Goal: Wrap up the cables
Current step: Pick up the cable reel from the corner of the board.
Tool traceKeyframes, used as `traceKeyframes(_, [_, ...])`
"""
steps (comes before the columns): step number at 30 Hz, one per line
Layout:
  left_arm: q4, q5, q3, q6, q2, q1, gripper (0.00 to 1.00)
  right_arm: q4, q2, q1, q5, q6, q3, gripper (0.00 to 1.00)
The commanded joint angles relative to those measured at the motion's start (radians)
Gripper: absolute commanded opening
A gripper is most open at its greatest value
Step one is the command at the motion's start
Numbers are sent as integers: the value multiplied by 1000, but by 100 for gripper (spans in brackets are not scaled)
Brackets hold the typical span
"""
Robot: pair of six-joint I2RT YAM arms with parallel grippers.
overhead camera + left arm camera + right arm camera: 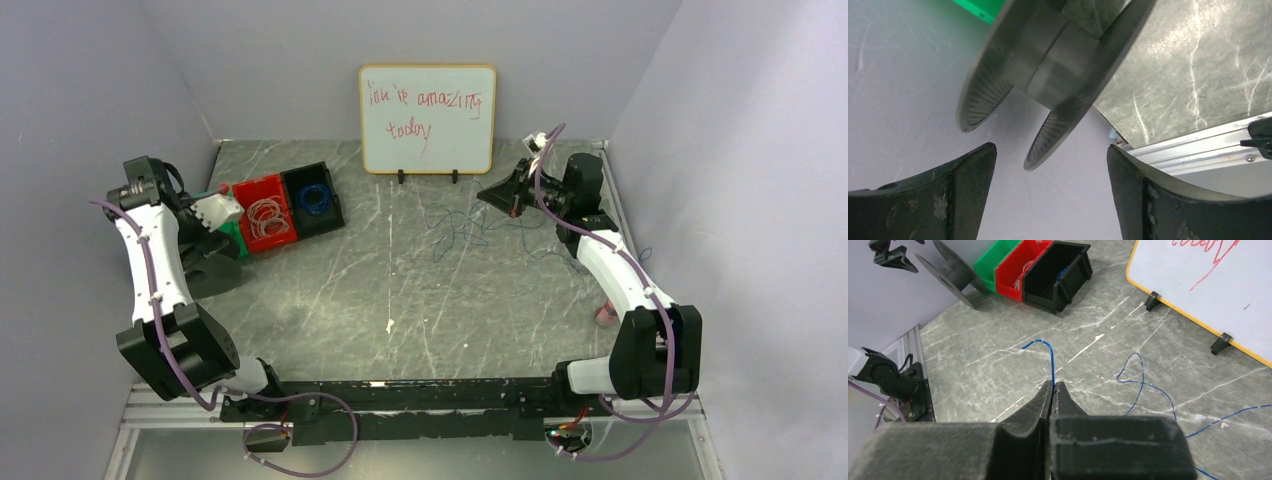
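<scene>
A thin blue cable (462,226) lies in loose loops on the grey table in front of the whiteboard; its loops also show in the right wrist view (1142,376). My right gripper (1053,385) is shut on one end of this cable, and a short curved piece (1048,351) sticks out past the tips. In the top view my right gripper (484,195) hovers at the back right. My left gripper (1051,162) is open and empty, just short of a dark grey spool (1058,65). In the top view my left gripper (213,240) is at the far left, above the spool (216,272).
A row of green (998,259), red (266,218) and black (314,198) bins stands at the back left; the red bin holds pale loops and the black bin a blue coil. A whiteboard (428,118) stands at the back. A white scrap (391,325) lies mid-table.
</scene>
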Motion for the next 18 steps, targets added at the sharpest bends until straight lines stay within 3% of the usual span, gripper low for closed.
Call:
traceKeyframes(1, [14, 32, -58, 116, -30, 24, 83, 25, -5, 10, -19, -13, 11, 0])
traceKeyframes(11, [-99, 39, -14, 198, 19, 59, 55, 17, -10, 10, -6, -20, 10, 0])
traceKeyframes(14, [-138, 50, -18, 238, 8, 58, 38, 16, -11, 10, -3, -22, 12, 0])
traceKeyframes(15, [-151, 51, -20, 252, 6, 58, 29, 15, -11, 10, -3, -21, 12, 0])
traceKeyframes(16, [-163, 50, -20, 259, 2, 59, 10, 14, -13, 10, -3, -21, 12, 0])
traceKeyframes(18, [-185, 65, -5, 272, -4, 59, 3, 14, -12, 10, -3, -20, 13, 0])
